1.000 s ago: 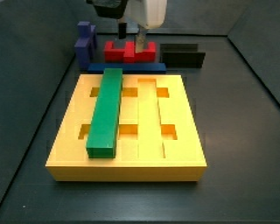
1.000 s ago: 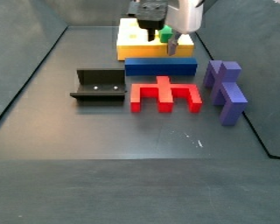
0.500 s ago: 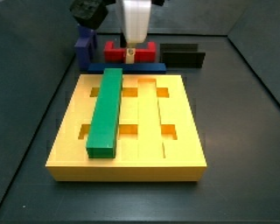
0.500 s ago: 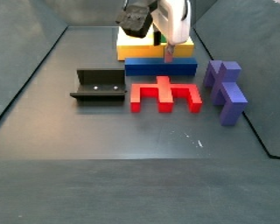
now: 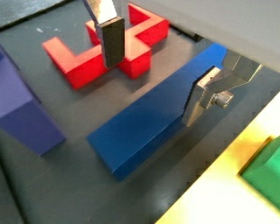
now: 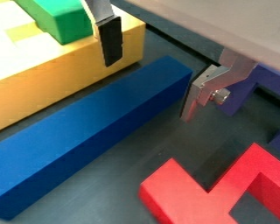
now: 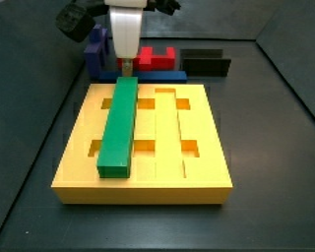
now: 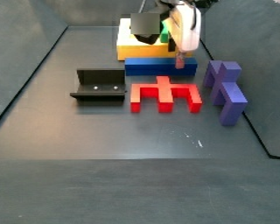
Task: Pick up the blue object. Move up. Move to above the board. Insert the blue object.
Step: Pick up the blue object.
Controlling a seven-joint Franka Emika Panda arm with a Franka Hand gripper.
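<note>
The gripper (image 6: 154, 66) is hanging over one end of the blue bar (image 6: 84, 140), its two silver fingers spread wide and straddling the bar's width, with nothing between them yet. The bar is lying flat on the dark floor, a little way off the near edge of the yellow board (image 8: 136, 49), with the red block (image 8: 164, 94) just beside it on the other flank.

The grasp looks off-centre: in both wrist views the fingers are sitting toward the bar's end, not its middle, so a long bar lifted from there may be tipping down at the far end and twisting in the pads. There is also little room on the board side. One finger (image 6: 108, 39) is hanging right at the board's wall, and if it comes down slightly off it could be catching the yellow edge instead of sliding into the gap. On the other side, the finger (image 5: 108, 44) is standing close to the red block, which could be nudged.

A wrist view is showing the open gap between bar and board and the green bar (image 6: 59, 17) on top of the slab. A side view (image 7: 117, 123) is showing what the wrist cameras cannot: the green bar is already filling one long groove, while the neighbouring grooves and square holes are lying free. The other fixed camera is revealing the black fixture (image 8: 98, 86) and the purple block (image 8: 227, 89), both well apart from the gripper.
</note>
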